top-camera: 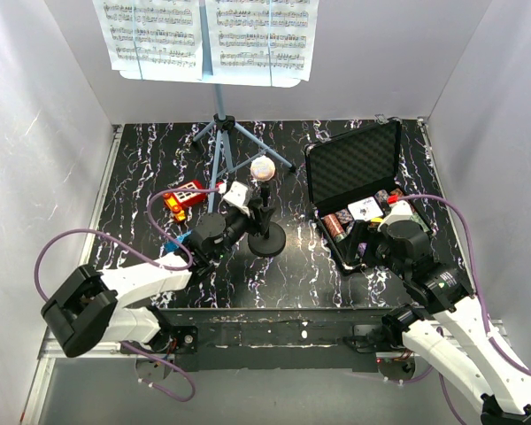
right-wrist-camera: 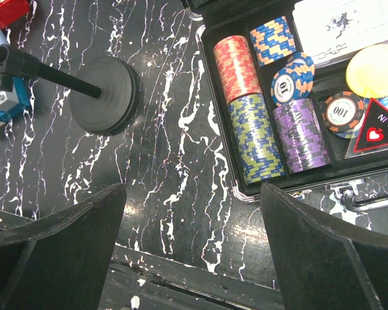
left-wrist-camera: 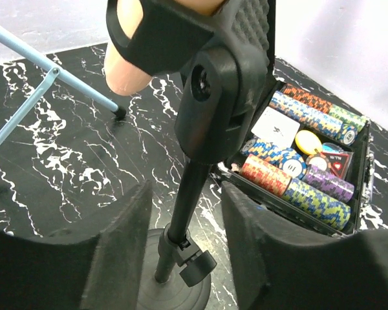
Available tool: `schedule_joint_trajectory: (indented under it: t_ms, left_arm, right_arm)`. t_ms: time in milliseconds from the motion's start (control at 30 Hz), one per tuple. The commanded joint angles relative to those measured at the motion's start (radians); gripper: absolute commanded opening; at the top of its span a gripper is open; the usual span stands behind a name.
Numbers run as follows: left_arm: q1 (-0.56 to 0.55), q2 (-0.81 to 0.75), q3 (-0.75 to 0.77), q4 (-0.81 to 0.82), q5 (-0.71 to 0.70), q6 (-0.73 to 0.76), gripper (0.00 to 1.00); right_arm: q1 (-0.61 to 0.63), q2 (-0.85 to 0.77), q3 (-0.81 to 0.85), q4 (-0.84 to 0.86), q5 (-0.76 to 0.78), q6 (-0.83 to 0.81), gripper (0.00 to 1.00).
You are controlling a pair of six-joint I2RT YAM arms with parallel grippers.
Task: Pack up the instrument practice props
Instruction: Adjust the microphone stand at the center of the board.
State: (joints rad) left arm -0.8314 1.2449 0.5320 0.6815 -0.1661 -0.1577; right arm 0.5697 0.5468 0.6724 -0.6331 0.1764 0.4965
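Padded black fingers (left-wrist-camera: 116, 258) of the left gripper (left-wrist-camera: 186, 187) flank the thin black pole (left-wrist-camera: 181, 219) of the microphone stand. The jaws are partly open, with a sliver of space showing on each side, so nothing is clamped. Just above them a black clip (left-wrist-camera: 210, 97) holds the pale-headed microphone (left-wrist-camera: 124, 74) at a tilt. Below, the pole runs down into its round base (top-camera: 267, 241), which stands flat near the middle of the black marbled table (top-camera: 142, 168).

Behind the microphone rise the light-blue tripod legs of the music stand (top-camera: 219, 133); in the left wrist view one foot rests on the table just beyond the microphone's head. At the top of that stand, two white sheet-music pages (top-camera: 257, 35) lie spread side by side. A red-and-white object (top-camera: 184, 197) sits on the table just left of the left gripper, near the tripod.

To the right, apart from the base, an open black case (top-camera: 354, 159) with a foam-lined lid holds rows of coloured poker chips (right-wrist-camera: 255, 139). The right gripper (right-wrist-camera: 191, 213) hovers over the table by the case's near-left corner, jaws spread wide and holding nothing.
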Motion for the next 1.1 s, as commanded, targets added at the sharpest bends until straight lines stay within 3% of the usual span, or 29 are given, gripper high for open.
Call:
schedule_joint_trajectory:
  t_ms: [0,200,533,933,1067]
  left_arm:
    - [-0.005,0.045,0.019,0.042,-0.019,0.001,0.41]
    - [-0.005,0.082,0.019,0.099,-0.046,-0.008,0.33]
    - [-0.005,0.119,0.043,0.151,-0.036,-0.016,0.32]
    - [-0.005,0.107,0.033,0.155,-0.030,-0.017,0.12]
    - [-0.005,0.077,0.028,0.122,-0.013,-0.009,0.00]
  right_arm:
    - [0.001,-0.008,0.010,0.009,0.009,-0.003,0.93]
    - [0.001,-0.010,0.007,0.009,0.006,-0.003,0.93]
    - [0.002,0.004,0.001,0.016,0.005,-0.004,0.93]
    - [0.002,0.015,0.000,0.018,0.005,-0.004,0.93]
    - [0.004,0.013,0.001,0.018,0.003,-0.004,0.93]
